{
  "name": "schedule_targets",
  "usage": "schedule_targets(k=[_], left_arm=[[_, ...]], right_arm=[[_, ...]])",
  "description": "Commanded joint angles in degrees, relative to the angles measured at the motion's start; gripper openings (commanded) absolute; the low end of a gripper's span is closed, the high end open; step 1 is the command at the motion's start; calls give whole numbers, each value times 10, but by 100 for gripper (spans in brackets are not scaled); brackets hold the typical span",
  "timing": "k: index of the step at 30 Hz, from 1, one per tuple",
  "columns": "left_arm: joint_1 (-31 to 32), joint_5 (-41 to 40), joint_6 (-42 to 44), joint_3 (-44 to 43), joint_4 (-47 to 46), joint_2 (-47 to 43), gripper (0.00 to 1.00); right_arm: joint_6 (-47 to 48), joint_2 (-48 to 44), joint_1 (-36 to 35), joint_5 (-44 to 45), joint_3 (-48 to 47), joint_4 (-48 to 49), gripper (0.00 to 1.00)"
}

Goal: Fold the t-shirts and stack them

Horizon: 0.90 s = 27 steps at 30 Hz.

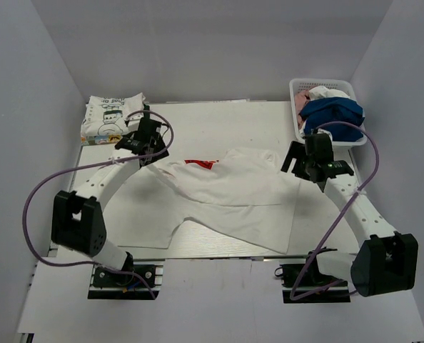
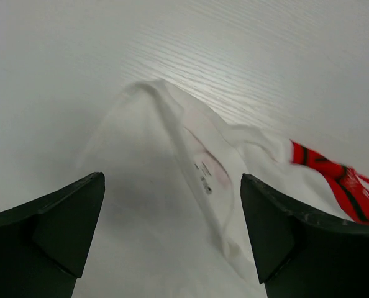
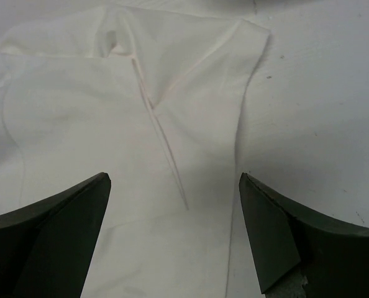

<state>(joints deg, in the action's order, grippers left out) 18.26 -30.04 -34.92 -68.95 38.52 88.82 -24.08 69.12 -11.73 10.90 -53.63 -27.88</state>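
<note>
**WHITE T-SHIRT SPREAD ON COUNTER, BOTH JAWS APART**

The white t-shirt (image 1: 240, 196) lies spread at the centre of the counter (image 1: 219, 121). Its long axis runs left to right and drops slightly toward the near right corner. The red print (image 1: 201, 163) faces up near the middle of the far edge.

The left jaws stand apart over the shirt's far-left edge, where a raised fold shows a small label (image 2: 204, 172). The right jaws stand apart over the shirt's far-right edge. Neither pair holds cloth.

1 folded white tee (image 1: 112, 118) with dark print sits at the far-left corner. The basket (image 1: 295, 96) at the far-right corner holds a blue tee (image 1: 333, 114). Bare counter lies open beyond the shirt between these 2, and just right of the shirt's edge.
</note>
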Motion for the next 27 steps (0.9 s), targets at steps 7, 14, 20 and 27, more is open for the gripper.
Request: schedule_targets(k=[7, 14, 20, 27], left_arm=[[29, 213, 1, 137, -63, -116, 100], [29, 176, -16, 210, -53, -151, 100], [14, 115, -221, 277, 113, -213, 100], [14, 126, -284, 360, 115, -243, 100]], right_arm=[[24, 40, 6, -89, 71, 63, 90], [3, 27, 2, -57, 96, 45, 90], [-40, -19, -39, -85, 132, -91, 90], [-48, -82, -130, -144, 177, -111, 90]])
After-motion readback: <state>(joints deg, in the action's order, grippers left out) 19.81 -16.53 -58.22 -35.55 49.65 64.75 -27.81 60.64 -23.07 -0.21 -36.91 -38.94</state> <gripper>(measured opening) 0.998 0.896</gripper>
